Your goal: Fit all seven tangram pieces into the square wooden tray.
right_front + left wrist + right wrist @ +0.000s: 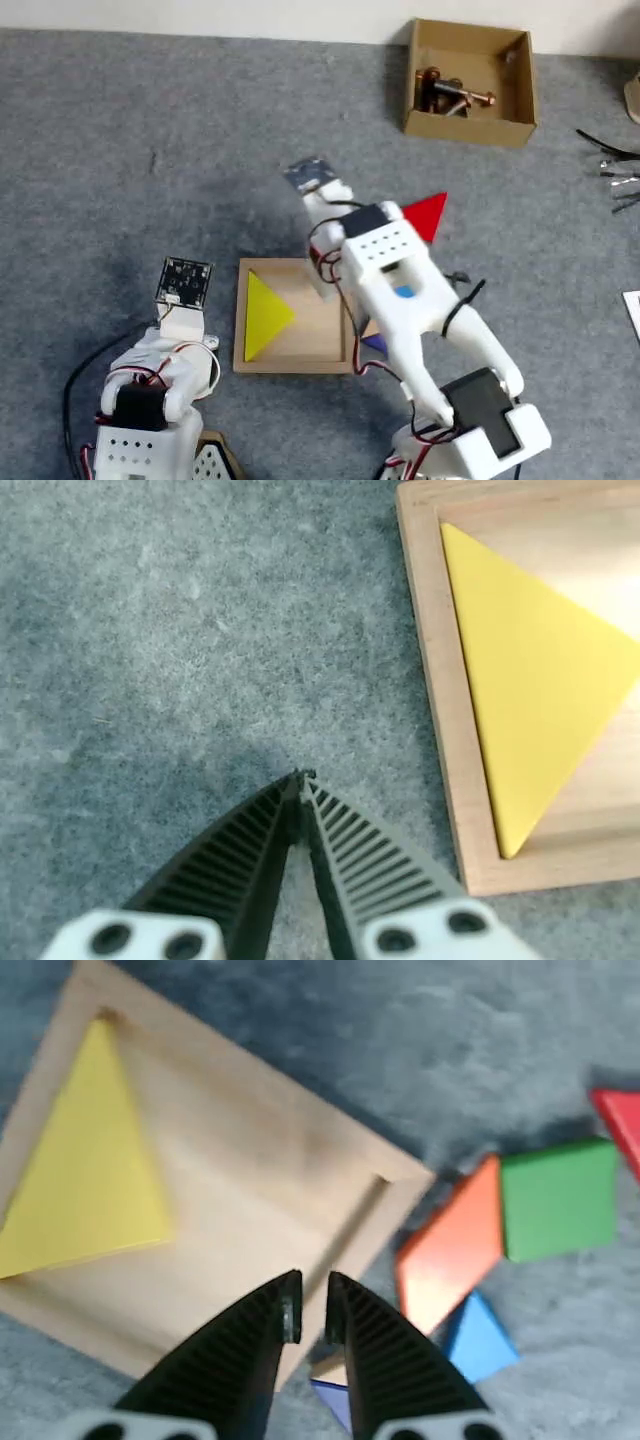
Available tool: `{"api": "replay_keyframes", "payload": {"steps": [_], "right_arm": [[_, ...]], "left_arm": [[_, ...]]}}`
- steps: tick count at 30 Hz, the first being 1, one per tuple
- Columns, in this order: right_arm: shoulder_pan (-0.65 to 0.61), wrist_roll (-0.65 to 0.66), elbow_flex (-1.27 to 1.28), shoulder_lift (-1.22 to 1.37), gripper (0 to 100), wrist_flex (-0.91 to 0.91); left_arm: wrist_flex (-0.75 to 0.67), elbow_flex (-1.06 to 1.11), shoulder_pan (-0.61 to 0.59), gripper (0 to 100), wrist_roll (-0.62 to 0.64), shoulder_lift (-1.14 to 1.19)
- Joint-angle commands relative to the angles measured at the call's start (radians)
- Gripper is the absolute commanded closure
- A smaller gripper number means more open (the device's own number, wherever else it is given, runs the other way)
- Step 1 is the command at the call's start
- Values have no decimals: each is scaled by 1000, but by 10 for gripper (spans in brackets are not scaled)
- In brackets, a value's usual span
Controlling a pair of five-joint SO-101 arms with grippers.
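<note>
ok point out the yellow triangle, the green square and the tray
yellow triangle (85,1160), right wrist view, face centre
green square (558,1198), right wrist view, face centre
tray (445,690), left wrist view, its rim

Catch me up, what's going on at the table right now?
The yellow triangle lies in the wooden tray. The right gripper hovers over the tray's edge, slightly open and empty, near the orange piece, green piece and blue piece on the carpet. The left gripper sits shut beside the tray.
</note>
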Motion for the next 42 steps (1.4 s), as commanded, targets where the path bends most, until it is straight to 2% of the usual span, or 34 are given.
{"api": "replay_keyframes", "payload": {"steps": [1,21,26,35,42], "right_arm": [[65,9,-30,-59,952,8],[99,8,35,-64,954,-27],[162,8,35,-64,954,-24],[354,6,27,-64,954,-24],[394,2,27,-61,932,-28]], "left_arm": [[6,19,12,995,6,-7],[6,19,12,995,6,-7],[6,19,12,995,6,-7],[6,19,12,995,6,-7],[6,19,12,995,6,-7]]}}
